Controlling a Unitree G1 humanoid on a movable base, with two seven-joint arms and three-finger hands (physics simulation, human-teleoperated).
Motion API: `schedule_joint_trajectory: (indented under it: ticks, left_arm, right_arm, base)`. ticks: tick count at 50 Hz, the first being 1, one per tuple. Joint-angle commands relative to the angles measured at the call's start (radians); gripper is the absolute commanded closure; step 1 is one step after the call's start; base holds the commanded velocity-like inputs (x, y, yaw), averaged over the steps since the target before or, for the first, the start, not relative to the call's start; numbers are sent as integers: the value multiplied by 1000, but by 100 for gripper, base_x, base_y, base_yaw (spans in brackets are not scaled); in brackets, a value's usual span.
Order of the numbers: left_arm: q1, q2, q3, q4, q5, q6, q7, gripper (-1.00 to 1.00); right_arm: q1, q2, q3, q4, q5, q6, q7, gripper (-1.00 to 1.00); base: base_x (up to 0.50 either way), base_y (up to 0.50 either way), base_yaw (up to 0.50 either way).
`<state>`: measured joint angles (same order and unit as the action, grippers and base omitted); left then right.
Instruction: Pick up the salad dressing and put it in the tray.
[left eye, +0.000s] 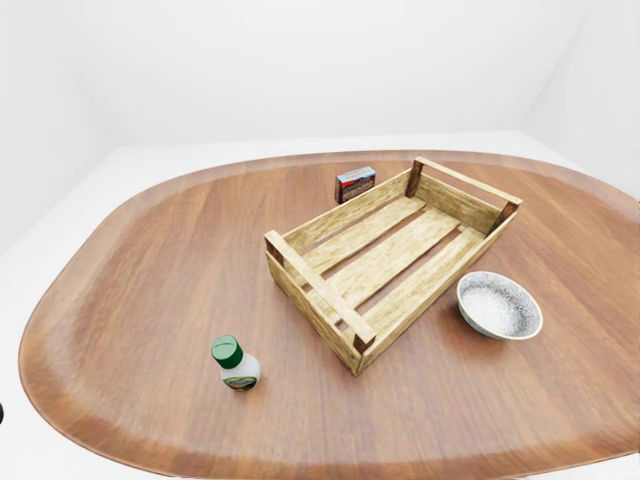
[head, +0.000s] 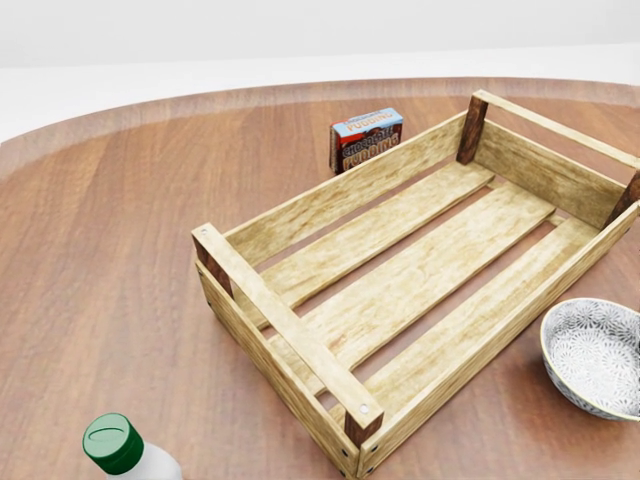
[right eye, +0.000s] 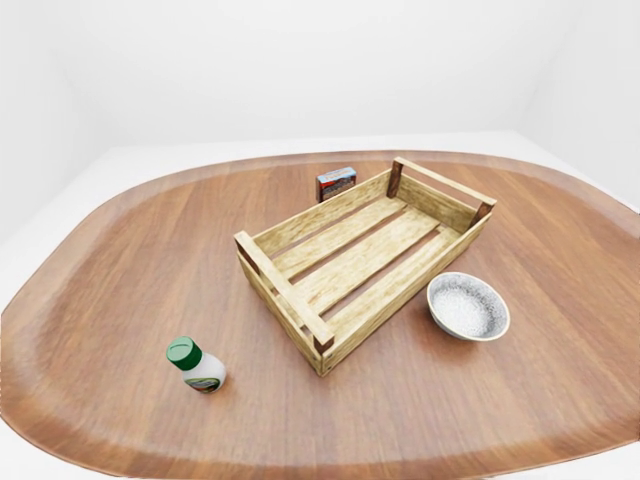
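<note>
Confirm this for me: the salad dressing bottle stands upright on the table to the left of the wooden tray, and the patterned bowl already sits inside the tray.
One part is wrong. The bowl is not inside the wooden tray; it sits on the table outside the tray's right side, as the left-eye view shows. The tray's slats hold nothing. The rest stands: the salad dressing bottle is upright on the table to the tray's left.
</note>
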<state>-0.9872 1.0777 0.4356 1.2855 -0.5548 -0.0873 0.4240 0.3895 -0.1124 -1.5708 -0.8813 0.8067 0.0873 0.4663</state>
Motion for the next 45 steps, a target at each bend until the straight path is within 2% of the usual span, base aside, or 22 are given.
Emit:
schedule_joint_trajectory:
  ticks: [1,25,28,29,30,33,34,36,38,42,45]
  left_arm:
    - [0,-1,0,1,3,0,-2,-100]
    - [-4,-1,0,-1,2,0,-4,-100]
    - [-4,-1,0,-1,2,0,-4,-100]
    - [-4,-3,-1,0,2,0,-4,-100]
    - [-4,-3,-1,0,3,0,-4,-100]
    - [-3,-4,-1,0,4,0,-5,-100]
    - [-3,-4,-1,0,4,0,-4,-100]
    - [-3,-4,-1,0,4,0,-5,-100]
    - [-2,-2,0,-1,3,0,-5,-100]
    - [-2,-1,0,-1,2,0,-5,-100]
    - [-2,-1,0,0,3,0,-4,-100]
  right_arm:
    - [4,5,0,-3,-21,0,5,-100]
    - [-6,9,0,2,-45,0,7,-100]
    - [-13,6,0,21,47,0,-31,-100]
    - [2,5,0,20,-32,0,-27,-100]
    - [0,7,0,22,-42,0,-24,-100]
    - [-3,23,9,18,-388,0,43,-100]
    - [-24,36,12,26,-398,0,69,-100]
    - [-49,41,0,36,-315,0,81,-100]
    - [-50,48,0,65,-370,0,107,-100]
    - [-47,28,0,90,-150,0,58,-100]
    - [-31,30,0,74,-152,0,39,-100]
  base:
    - [50,-3,0]
    - [50,-5,0]
    - [33,-3,0]
    - [0,0,0]
    - [0,0,0]
    - [2,17,0]
    - [5,50,0]
    - [5,50,0]
    - [5,50,0]
    - [3,26,0]
    - [0,0,0]
